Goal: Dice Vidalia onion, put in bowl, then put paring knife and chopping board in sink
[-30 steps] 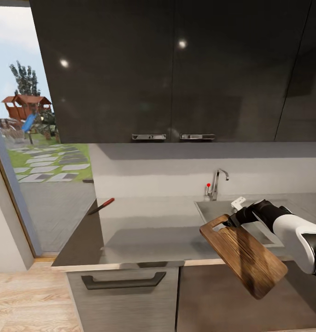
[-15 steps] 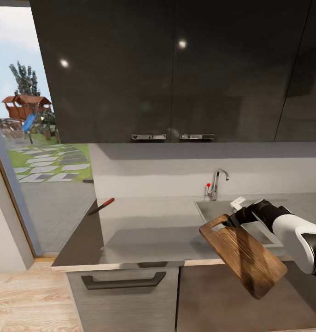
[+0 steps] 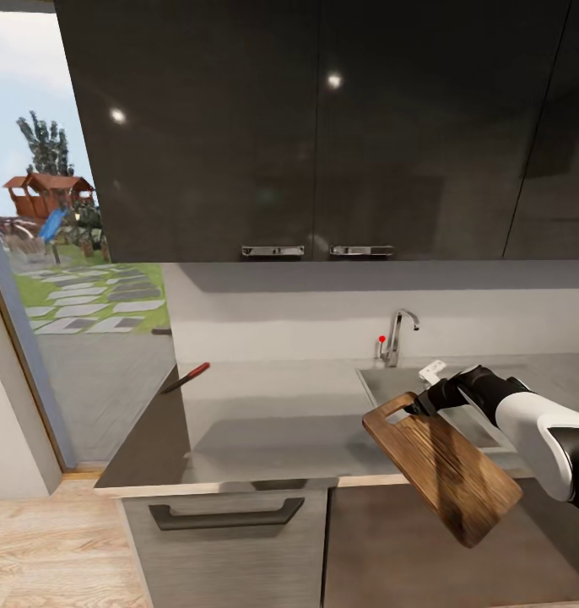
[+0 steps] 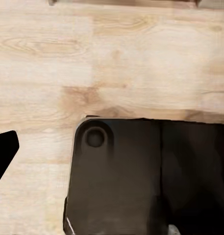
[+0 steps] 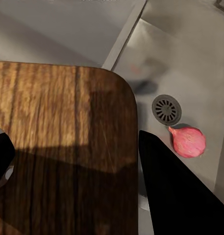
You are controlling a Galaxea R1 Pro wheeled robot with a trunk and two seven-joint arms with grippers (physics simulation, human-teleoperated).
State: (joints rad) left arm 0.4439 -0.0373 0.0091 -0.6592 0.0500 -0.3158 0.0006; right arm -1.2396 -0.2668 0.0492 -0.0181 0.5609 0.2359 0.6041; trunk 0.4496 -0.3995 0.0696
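Right gripper [image 3: 418, 405]: I'm clamping the chopping board [image 3: 446, 467] by its handle end, tilted above the sink [image 3: 382, 384].
Onion [image 5: 188, 141]: lying beside the drain [image 5: 166, 108].
Knife [image 3: 186, 377]: lying on the countertop [image 3: 273, 414] by its left edge.
Left gripper: I can't tell.

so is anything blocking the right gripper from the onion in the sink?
Yes. The right gripper is shut on the chopping board, which hangs over the sink's near edge. The Vidalia onion lies by the drain, nothing on it, but that gripper is occupied.
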